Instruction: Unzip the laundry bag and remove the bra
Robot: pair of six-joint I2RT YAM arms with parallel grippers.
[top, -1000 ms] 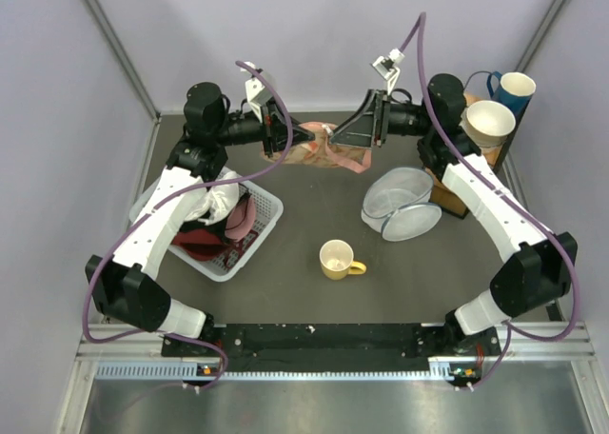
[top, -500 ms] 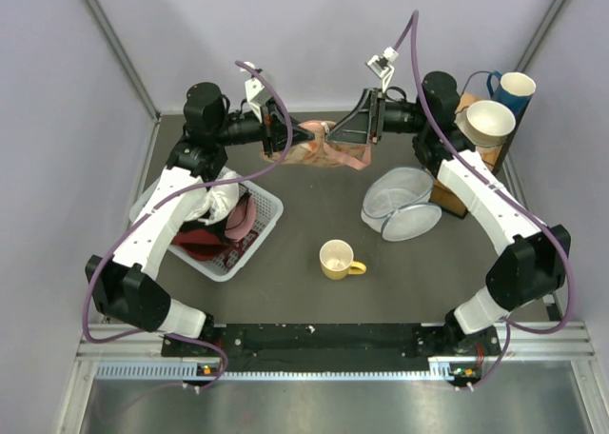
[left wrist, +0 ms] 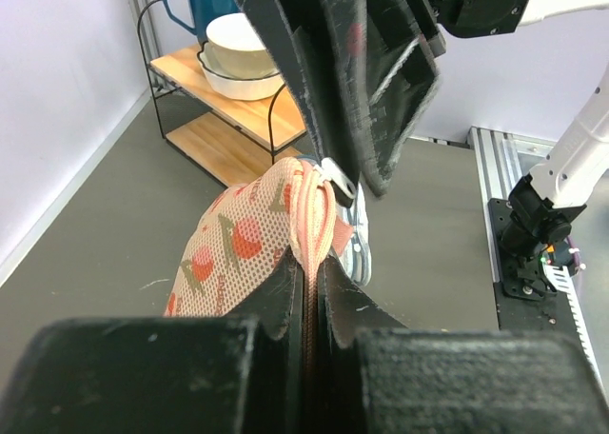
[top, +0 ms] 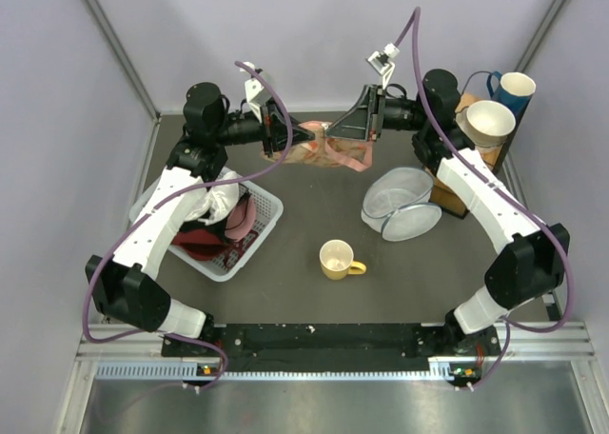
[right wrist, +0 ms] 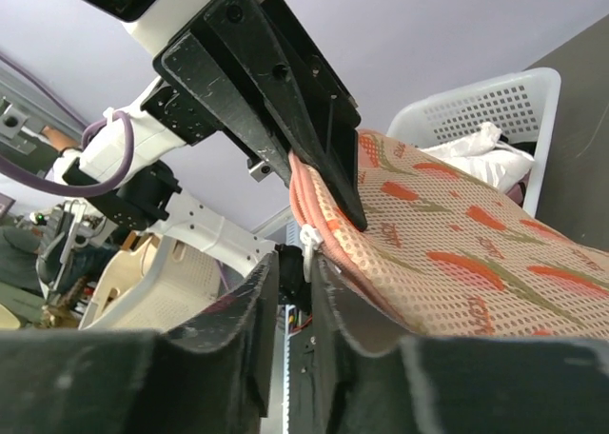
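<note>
So the laundry bag (top: 319,152) is up off the worktop (top: 314,220) at the far end, strung between the two hands, peach-pink mesh with little red prints, and a pink strap loop (top: 358,164) dangles off its lower right side. The left hand (top: 297,135) is clamped tight on the bag's edge near its middle; in the left wrist view its fingers (left wrist: 285,286) are squeezed together on the pink corded edge, with the rest of the bag (left wrist: 249,239) bulging out past them. The right hand (top: 331,129) comes in from the other side, almost nose to nose with the left one. In the right wrist view its fingers (right wrist: 249,296) are pulled in close right at the bag's (right wrist: 447,263) rim, and it looks like they're pinching the small white pull tab (right wrist: 308,237) there, though the contact itself is hard to see. Whether the zip is open at all, I can't tell. Below the left arm there's a white basket (top: 263,226) stuffed with clothes, a yellow mug (top: 337,260) sits near the middle of the worktop, and a round white mesh container (top: 400,204) with blue trim is off to the right, just beside a wooden rack (top: 447,194) carrying a white bowl (top: 488,122) and a blue mug (top: 515,89).
</note>
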